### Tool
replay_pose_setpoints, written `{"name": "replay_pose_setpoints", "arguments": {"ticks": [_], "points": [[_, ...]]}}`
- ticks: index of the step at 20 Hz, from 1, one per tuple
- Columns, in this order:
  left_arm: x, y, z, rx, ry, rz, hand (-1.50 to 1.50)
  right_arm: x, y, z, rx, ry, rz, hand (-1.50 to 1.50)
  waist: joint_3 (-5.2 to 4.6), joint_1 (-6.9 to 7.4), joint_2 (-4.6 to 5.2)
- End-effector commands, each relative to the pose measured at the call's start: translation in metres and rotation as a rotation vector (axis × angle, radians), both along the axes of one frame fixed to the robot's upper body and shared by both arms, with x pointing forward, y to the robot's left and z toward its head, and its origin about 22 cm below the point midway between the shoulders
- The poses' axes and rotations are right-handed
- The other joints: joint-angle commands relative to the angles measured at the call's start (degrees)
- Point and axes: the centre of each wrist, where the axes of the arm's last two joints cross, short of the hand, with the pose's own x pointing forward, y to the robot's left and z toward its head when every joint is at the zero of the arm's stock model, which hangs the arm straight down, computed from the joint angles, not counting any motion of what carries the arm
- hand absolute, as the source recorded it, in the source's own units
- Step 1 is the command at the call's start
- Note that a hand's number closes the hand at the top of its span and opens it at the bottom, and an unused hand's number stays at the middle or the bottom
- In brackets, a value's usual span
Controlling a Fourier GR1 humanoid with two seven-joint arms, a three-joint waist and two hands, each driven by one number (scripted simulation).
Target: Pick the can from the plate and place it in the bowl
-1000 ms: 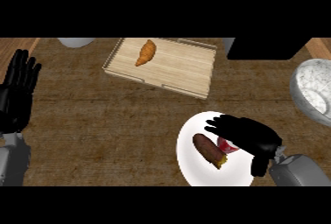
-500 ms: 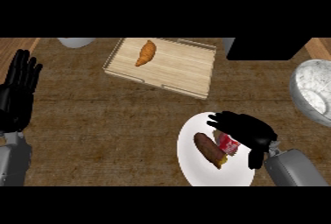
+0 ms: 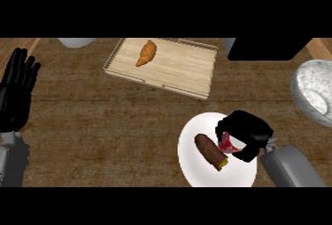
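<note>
Wooden counter (image 3: 97, 127), white plate (image 3: 198, 173) near its front edge, red can (image 3: 228, 143) on the plate's right side under the right hand (image 3: 250, 132), fingers curled round it. Grey bowl (image 3: 311, 94) at the right edge, up and right of that hand; left hand (image 3: 16, 88) resting spread at the left edge, well apart.

a single head view looks steeply down onto the wooden counter (image 3: 97, 123) from above. forearms enter from the lower edge, the left hand (image 3: 18, 90) at the left side, the right hand (image 3: 250, 132) lower right. the wooden tray (image 3: 185, 70) lies toward the far edge, the bowl (image 3: 314, 94) cut off at the right.
</note>
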Motion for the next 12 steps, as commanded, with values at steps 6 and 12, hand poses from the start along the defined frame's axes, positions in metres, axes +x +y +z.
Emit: {"name": "replay_pose_setpoints", "arguments": {"ticks": [6, 12], "points": [[-0.019, 0.023, -0.007, 0.000, 0.000, 0.097, 0.00, -0.041, -0.205, 0.026, -0.143, -0.023, -0.535, 1.50, 0.41, -5.91, 0.28], [-0.023, 0.029, -0.008, -0.012, 0.000, 0.117, 0.00, -0.091, -0.324, 0.087, -0.140, -0.099, -0.926, 1.50, 0.87, -6.58, 0.61]]}}
